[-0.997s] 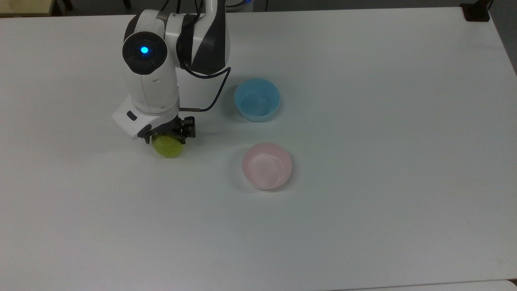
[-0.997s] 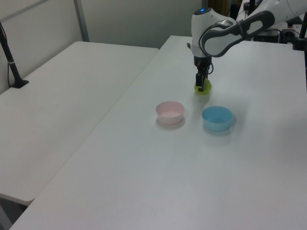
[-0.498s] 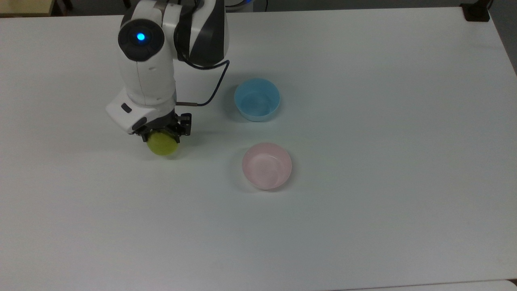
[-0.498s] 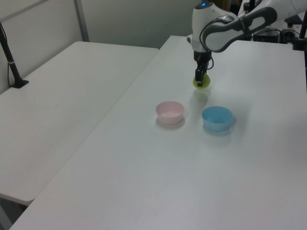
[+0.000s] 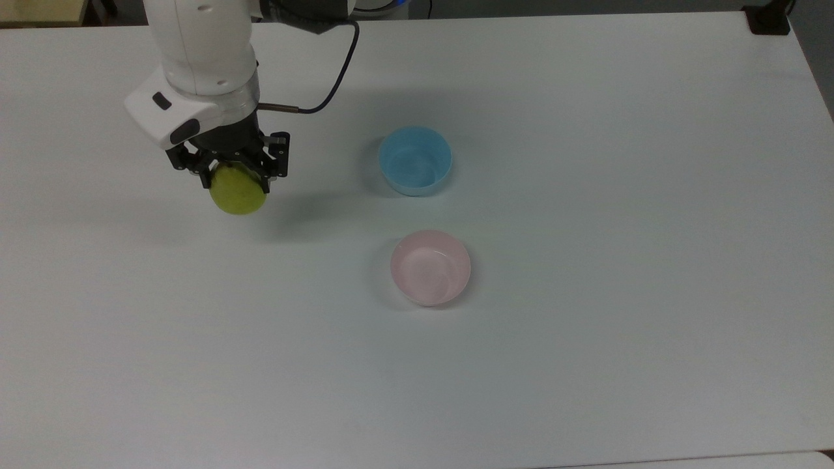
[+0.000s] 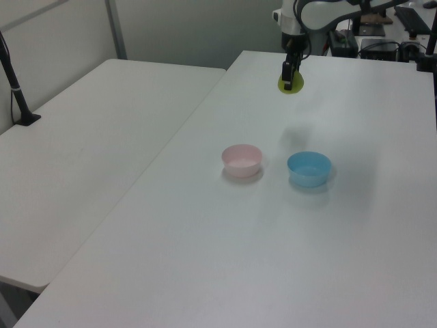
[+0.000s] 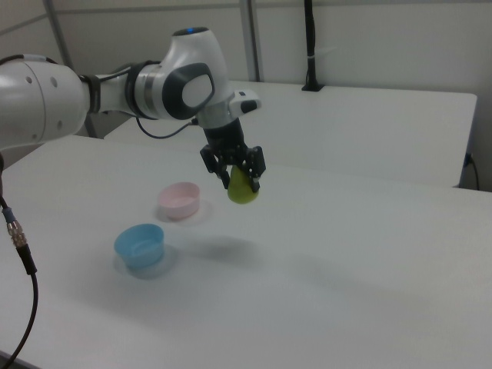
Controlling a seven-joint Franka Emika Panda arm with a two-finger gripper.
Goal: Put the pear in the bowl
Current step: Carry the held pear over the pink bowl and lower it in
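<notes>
The black fingers (image 5: 195,170) grip the pear (image 5: 238,191), and the gripper (image 5: 229,174) holds it in the air above the white table (image 5: 586,365). In the top view, the pink bowl (image 5: 431,267) sits at four o'clock from the pear, the blue bowl (image 5: 414,160) at three.

A light blue bowl (image 5: 414,160) is set upright on the white table (image 5: 586,326), well in from its edges. A second white table (image 6: 89,143) is placed alongside, a black post (image 6: 13,82) clamped at its edge.
</notes>
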